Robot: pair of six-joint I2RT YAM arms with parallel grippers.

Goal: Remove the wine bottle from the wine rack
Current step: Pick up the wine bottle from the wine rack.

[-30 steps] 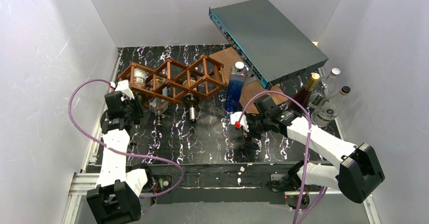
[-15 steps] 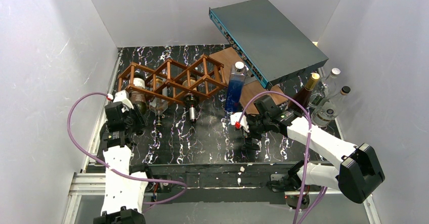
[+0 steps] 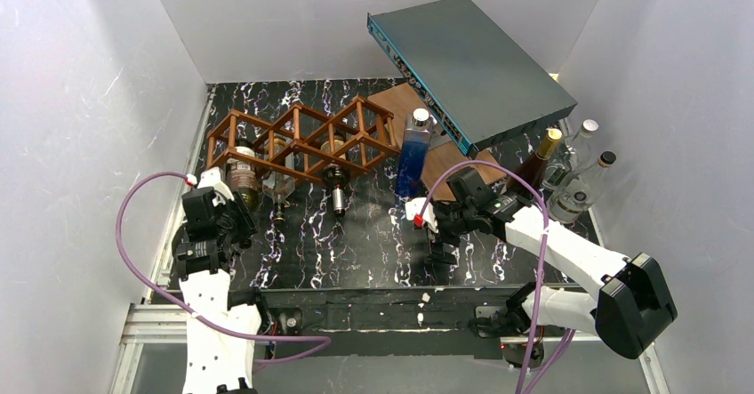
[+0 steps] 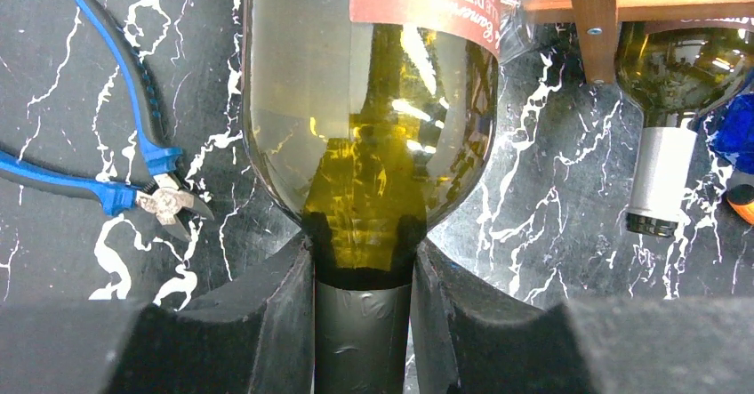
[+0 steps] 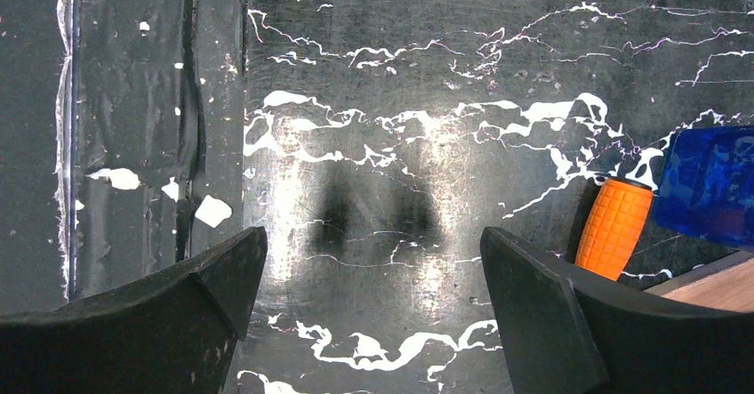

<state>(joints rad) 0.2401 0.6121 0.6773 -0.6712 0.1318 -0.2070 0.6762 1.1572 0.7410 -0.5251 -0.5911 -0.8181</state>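
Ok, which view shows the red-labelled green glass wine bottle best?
The left wrist view: the red-labelled green glass wine bottle fills the frame, neck clamped in the jaws of the left gripper. The top external view shows it small, at the left end of the reddish-brown wooden wine rack. The right wrist view misses it.

The black, white-veined table (image 5: 373, 74) carries blue-handled pliers (image 4: 151, 158) left of the left gripper (image 4: 360, 256), the wine rack (image 3: 304, 148) ahead of it, and 1 orange ribbed handle (image 5: 613, 225) just ahead of the right gripper (image 5: 372, 243), beside 1 blue bottle (image 5: 711, 185).
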